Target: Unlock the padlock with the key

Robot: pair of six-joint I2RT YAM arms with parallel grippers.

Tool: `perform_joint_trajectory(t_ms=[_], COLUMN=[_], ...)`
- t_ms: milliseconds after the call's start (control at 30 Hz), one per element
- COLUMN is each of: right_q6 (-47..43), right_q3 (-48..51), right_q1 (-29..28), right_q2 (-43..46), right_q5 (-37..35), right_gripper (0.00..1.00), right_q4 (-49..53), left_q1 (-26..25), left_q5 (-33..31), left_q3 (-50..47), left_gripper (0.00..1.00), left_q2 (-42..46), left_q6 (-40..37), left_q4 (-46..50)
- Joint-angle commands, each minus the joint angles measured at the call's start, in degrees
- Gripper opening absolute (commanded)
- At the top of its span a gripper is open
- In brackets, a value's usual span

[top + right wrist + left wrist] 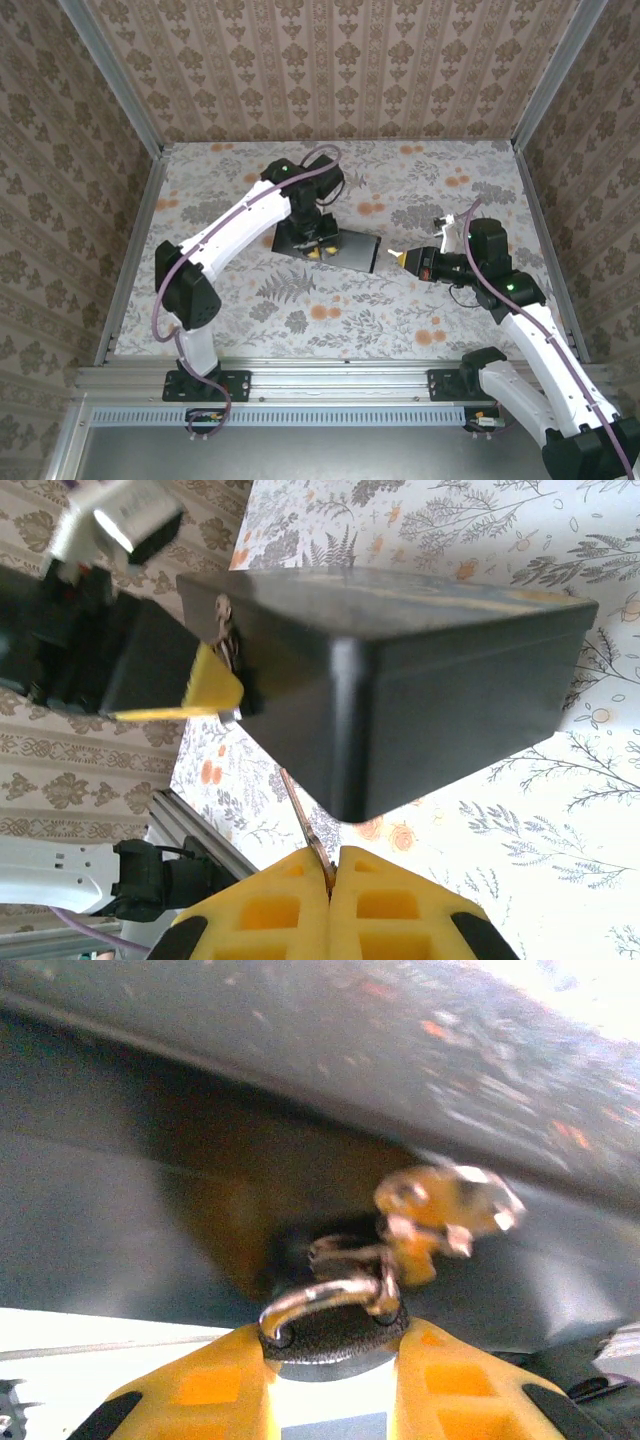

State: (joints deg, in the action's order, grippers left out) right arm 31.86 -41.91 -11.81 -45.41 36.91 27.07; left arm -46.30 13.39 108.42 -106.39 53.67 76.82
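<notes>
Padlock [333, 1334]: small, dark body with a silvery shackle. It is pinched between the yellow jaws of the left gripper [335, 1360], which are drawn in narrow on its body. It sits at the front wall of the black box [420, 680], and its shackle appears to be hooked into a brassy hasp fitting [445, 1205].

Key [303, 815]: thin brownish sliver, clamped at its base by the right gripper [330, 865], whose jaws are pressed nearly together. The blade points up toward the box's lower edge, near the lock but apart from it.

Box: rests on the fern-and-flower cloth surface [520, 810].

Risks, as I judge them:
- The key is held by very little metal, so it may twist or slide in the jaws if it meets the lock off-line.
- The lock may pivot on its hasp when pushed.
- The box may skid on the cloth.

Hard to make out:
- The keyhole cannot be found in any view.
- The key's head is buried between the pads.
- The left wrist picture is blurred, so how the shackle meets the hasp is uncertain.
</notes>
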Motion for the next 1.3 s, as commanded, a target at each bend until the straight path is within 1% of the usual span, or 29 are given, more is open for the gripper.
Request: perform_joint_trajectory(t_ms=[0,167,233,400,467,533,567,633,667,700,733,767,800,867,933,967,1000,1067,1100,1167,1267], right_q6=[-1.2,-1.6,-1.7,-1.6,-0.9,0.3,1.2,4.0,5.9,7.2,8.2,8.8,9.1,9.8,12.1,13.5,14.3,15.1,15.4,16.3,17.0], right_q3=[-3.0,-3.1,-3.3,-3.1,-2.7,-1.9,-1.3,0.0,1.1,1.7,2.3,2.6,2.6,2.5,3.2,3.6,3.7,3.6,3.6,3.6,3.7], right_q1=[0.3,0.4,0.3,0.3,0.3,0.3,0.3,0.0,-0.4,-1.1,-2.2,-3.3,-4.5,-7.1,-9.0,-9.9,-10.7,-12.9,-13.8,-15.3,-16.3], right_q2=[-0.3,-0.9,-0.8,-0.2,-0.2,0.2,0.5,0.7,0.7,0.5,0.4,0.0,-0.3,-0.9,-1.2,-1.7,-2.3,-4.1,-4.8,-6.5,-7.3], right_q5=[1.5,1.8,2.0,2.0,2.9,3.8,4.1,5.3,5.9,6.1,5.9,5.2,4.6,3.2,2.4,2.0,1.5,-0.6,-1.6,-3.2,-5.4], right_gripper=[0.05,0.05,0.05,0.05,0.05,0.05,0.04,0.04,0.04,0.04,0.04,0.04,0.04,0.04,0.04,0.04,0.04,0.04,0.04,0.04,0.04], right_q4=[1.8,2.3,2.6,2.0,1.0,-0.5,-1.5,-4.2,-6.3,-7.7,-8.9,-9.5,-9.7,-10.1,-12.5,-14.5,-15.7,-16.9,-17.6,-19.3,-20.4], left_q1=[-1.2,-2.3,-2.3,-2.0,-1.4,-0.5,0.1,2.0,3.4,4.6,6.3,8.5,10.4,15.4,19.4,22.4,24.4,27.8,29.1,30.8,31.9], left_q5=[-1.6,2.1,3.0,1.1,-1.0,-3.9,-6.8,-11.1,-15.0,-15.9,-16.9,-17.4,-13.4,-4.9,1.1,4.8,8.1,16.8,19.8,25.8,31.8], left_q3=[5.6,6.3,8.3,15.2,18.7,24.0,26.6,28.8,28.8,26.7,23.1,19.5,15.4,7.4,0.2,-2.6,-4.5,-7.7,-9.0,-9.9,-9.9], left_gripper=[0.22,0.21,0.21,0.22,0.27,0.32,0.35,0.42,0.47,0.51,0.53,0.56,0.58,0.63,0.66,0.68,0.70,0.70,0.70,0.69,0.68], left_q2=[0.5,2.1,1.6,-3.2,-4.9,-6.7,-7.6,-8.6,-8.9,-8.3,-7.4,-6.4,-4.9,-2.5,0.0,0.8,1.2,1.4,1.3,0.8,1.4], left_q6=[-0.9,1.7,2.2,-1.2,-3.3,-7.1,-9.4,-16.9,-19.9,-24.8,-29.5,-32.0,-35.7,-38.6,-40.9,-42.0,-42.3,-42.8,-42.6,-43.2,-42.3], left_q4=[8.6,10.8,11.9,16.7,17.5,18.2,18.7,17.4,16.9,13.7,9.5,5.3,0.1,-9.2,-18.5,-22.3,-24.8,-29.7,-31.5,-32.9,-34.9])
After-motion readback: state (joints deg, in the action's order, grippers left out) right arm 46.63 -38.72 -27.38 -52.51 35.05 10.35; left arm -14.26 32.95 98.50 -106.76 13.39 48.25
